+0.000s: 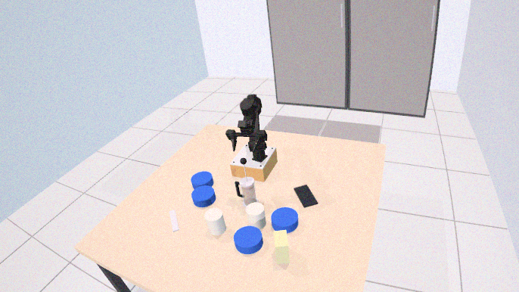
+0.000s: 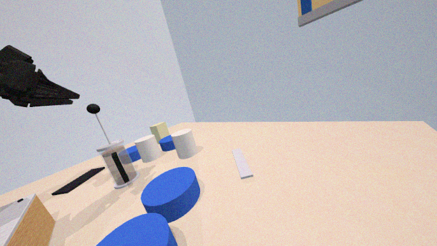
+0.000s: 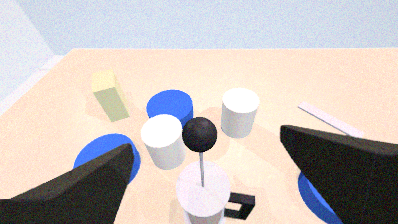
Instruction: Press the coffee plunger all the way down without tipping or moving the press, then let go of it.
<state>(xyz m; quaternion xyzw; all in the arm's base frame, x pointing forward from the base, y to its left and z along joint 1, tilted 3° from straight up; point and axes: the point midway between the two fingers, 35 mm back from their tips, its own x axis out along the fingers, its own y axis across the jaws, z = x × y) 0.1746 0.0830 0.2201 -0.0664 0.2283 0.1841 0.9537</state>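
Pincer: the pincer (image 3: 200,165) is spread wide with nothing between its fingers; in the wrist view the two dark fingers frame the plunger knob from either side without touching it.
Pincer position: in the exterior view it (image 2: 68,97) hangs in the air, above and to one side of the knob, apart from it.
Plunger: a round black knob (image 3: 199,134) on a thin grey rod (image 2: 102,128), standing raised well above the lid.
Press: the coffee press (image 2: 118,164) is a clear glass cylinder with a pale lid and a black handle (image 1: 238,188) on its side; it stands upright on the bench (image 2: 318,178), just in front of the arm's wooden base (image 1: 254,168).
Near the press: two white cylinders (image 1: 215,221) and four blue discs (image 1: 248,239) stand around it, none touching it.
Farther out: a flat black slab (image 1: 306,195) lies to one side, a pale yellow block (image 1: 281,246) beyond the discs, and a thin white strip (image 1: 173,220) lies well apart.
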